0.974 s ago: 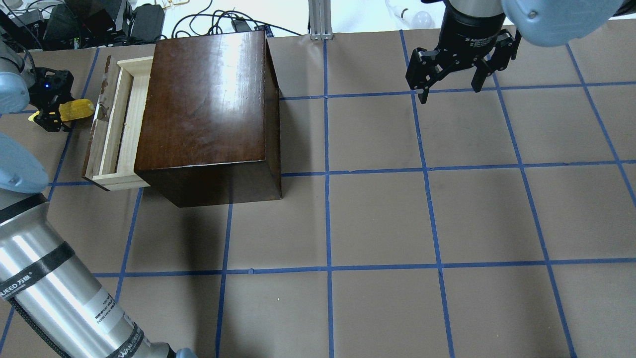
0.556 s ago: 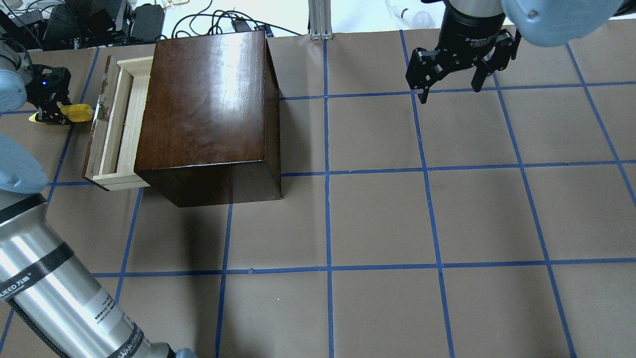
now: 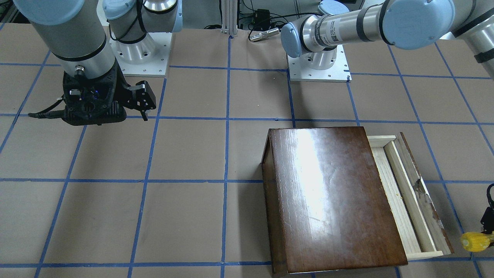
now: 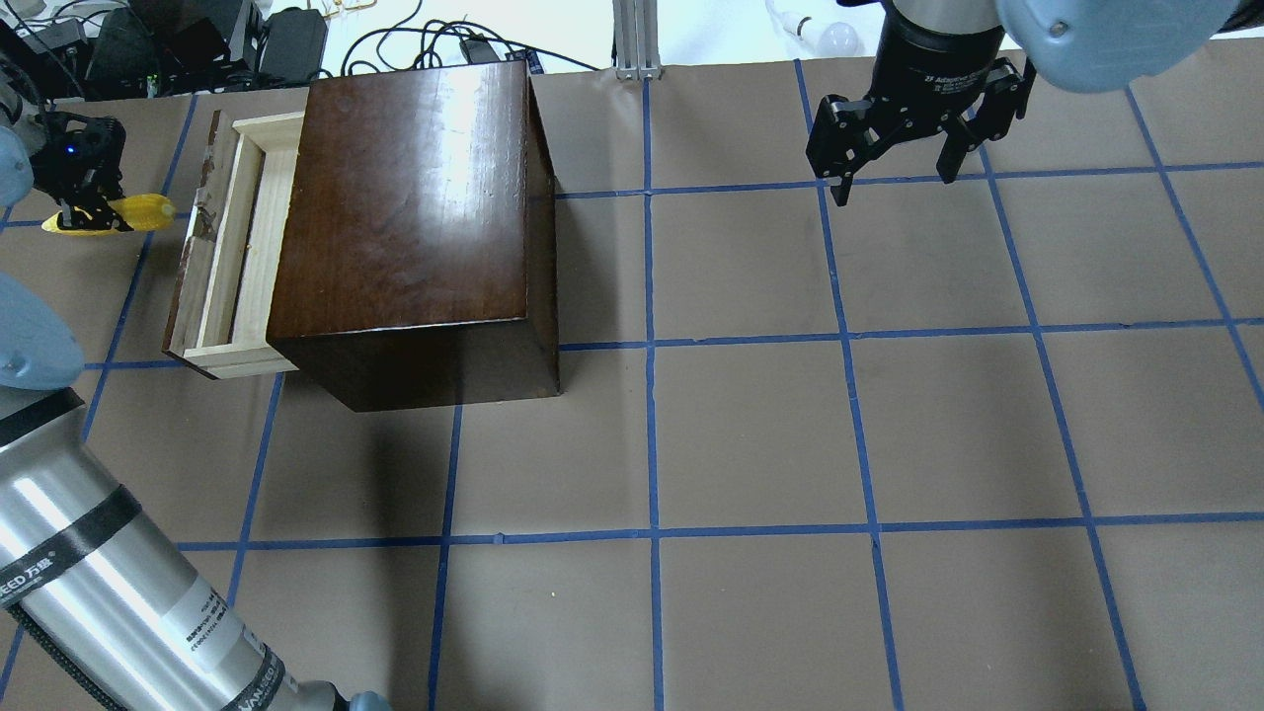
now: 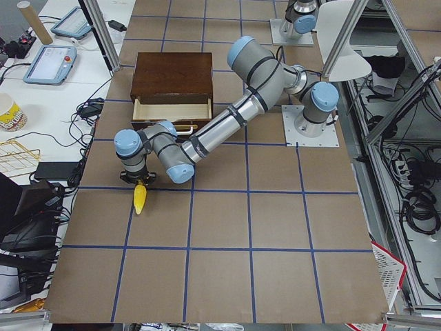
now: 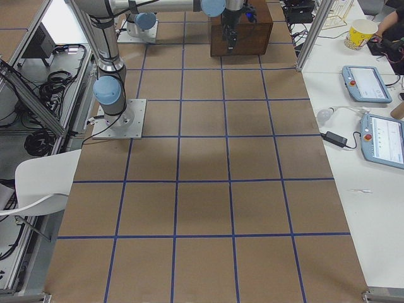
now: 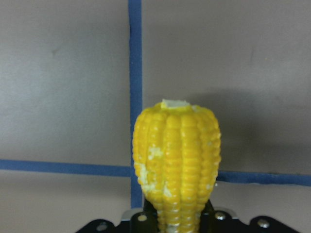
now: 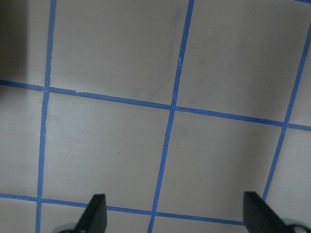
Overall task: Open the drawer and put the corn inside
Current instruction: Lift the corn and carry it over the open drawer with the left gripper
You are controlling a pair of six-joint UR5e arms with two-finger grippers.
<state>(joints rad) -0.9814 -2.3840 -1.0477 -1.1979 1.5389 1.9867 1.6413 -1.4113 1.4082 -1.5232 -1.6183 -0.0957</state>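
Note:
The dark-brown cabinet (image 4: 415,197) stands at the table's back left. Its drawer (image 4: 232,247) is pulled out to the left, and the pale wood tray inside shows nothing in it. My left gripper (image 4: 74,202) is shut on the yellow corn (image 4: 118,211) and holds it just left of the drawer's front panel, apart from it. The corn fills the left wrist view (image 7: 177,165), above bare table. It also shows in the front view (image 3: 476,241), right of the drawer (image 3: 401,200). My right gripper (image 4: 894,183) is open and empty at the back right, with its fingertips (image 8: 95,213) over bare table.
Cables and electronics (image 4: 197,39) lie beyond the table's back edge, with an aluminium post (image 4: 637,39) and a light bulb (image 4: 834,38). The brown paper table (image 4: 750,434) has blue tape grid lines. Teach pendants (image 5: 48,62) lie on a side bench.
My left gripper has moved up with the corn. The right arm, the cabinet and the drawer have not moved.

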